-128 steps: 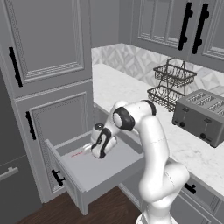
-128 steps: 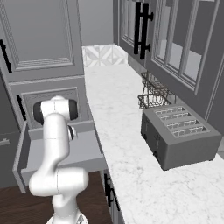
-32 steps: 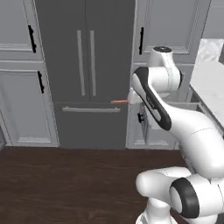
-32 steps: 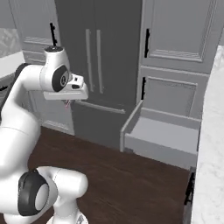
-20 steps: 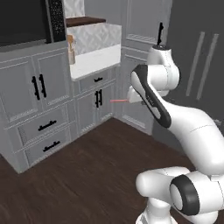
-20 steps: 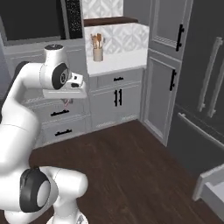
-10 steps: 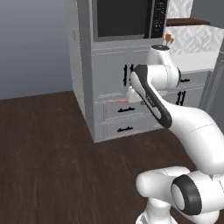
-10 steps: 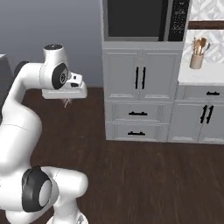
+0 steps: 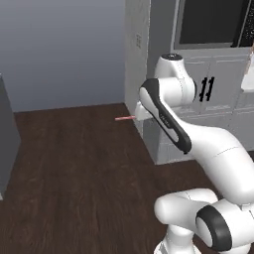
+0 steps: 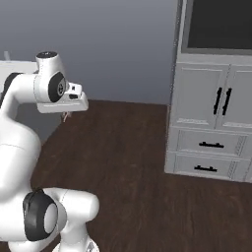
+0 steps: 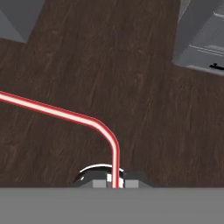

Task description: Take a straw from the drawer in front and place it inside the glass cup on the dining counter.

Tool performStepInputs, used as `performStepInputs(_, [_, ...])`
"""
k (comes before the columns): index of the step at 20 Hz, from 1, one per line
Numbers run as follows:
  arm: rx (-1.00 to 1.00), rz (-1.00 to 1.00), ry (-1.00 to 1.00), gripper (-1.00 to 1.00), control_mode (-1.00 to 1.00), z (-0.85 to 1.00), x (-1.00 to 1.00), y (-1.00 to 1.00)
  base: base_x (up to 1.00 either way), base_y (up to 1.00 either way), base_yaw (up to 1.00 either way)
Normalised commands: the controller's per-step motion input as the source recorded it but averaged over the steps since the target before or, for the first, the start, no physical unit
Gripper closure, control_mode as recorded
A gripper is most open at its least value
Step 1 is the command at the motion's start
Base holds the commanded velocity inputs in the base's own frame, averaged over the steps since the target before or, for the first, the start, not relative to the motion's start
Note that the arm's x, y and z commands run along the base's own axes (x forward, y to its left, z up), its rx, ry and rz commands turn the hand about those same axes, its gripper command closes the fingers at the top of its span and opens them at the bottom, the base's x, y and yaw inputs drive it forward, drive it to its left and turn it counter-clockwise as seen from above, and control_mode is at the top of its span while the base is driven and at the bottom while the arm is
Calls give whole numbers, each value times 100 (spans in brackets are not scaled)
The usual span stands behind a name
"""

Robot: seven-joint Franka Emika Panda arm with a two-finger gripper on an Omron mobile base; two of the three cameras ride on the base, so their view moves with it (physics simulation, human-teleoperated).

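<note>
**Straw pinched in the closed gripper, carried above a dark wood floor**

Nearest the hand camera, the gripper (image 11: 114, 183) has its two light grey finger tips a little apart, one on each side of the base of the straw (image 11: 65, 113). From the pinch the red-pink straw rises straight, then bends and runs off to the left edge of the hand view, with a pale stripe along its length. In the left base view the straw (image 9: 124, 118) sticks out to the left from the hand as a short, nearly level pink stick, held well above the floor and touching nothing else. In the right base view a small pink piece of it (image 10: 64, 117) hangs just under the hand.

Below the hand lies the dark wood floor (image 11: 131, 78), with plank grain showing.

Farther off, to the right, stands a grey cabinet unit (image 10: 211, 125) with two panelled doors bearing black vertical handles (image 10: 222, 101) and two low drawers with black bar handles (image 10: 211, 144). A dark oven panel (image 10: 219, 24) sits above the doors. Behind everything is a plain blue-grey wall (image 9: 62, 49).
</note>
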Motion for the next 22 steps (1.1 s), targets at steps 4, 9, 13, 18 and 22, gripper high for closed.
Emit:
performStepInputs(4, [0,0,0,100,100,0,0,0,100,87,-4])
performStepInputs(9, [0,0,0,100,100,0,0,0,100,85,-12])
performStepInputs(13, [0,0,0,100,100,0,0,0,100,56,-17])
performStepInputs(18, [0,0,0,100,100,0,0,0,100,31,-19])
performStepInputs(22, [0,0,0,100,100,0,0,0,100,30,-17])
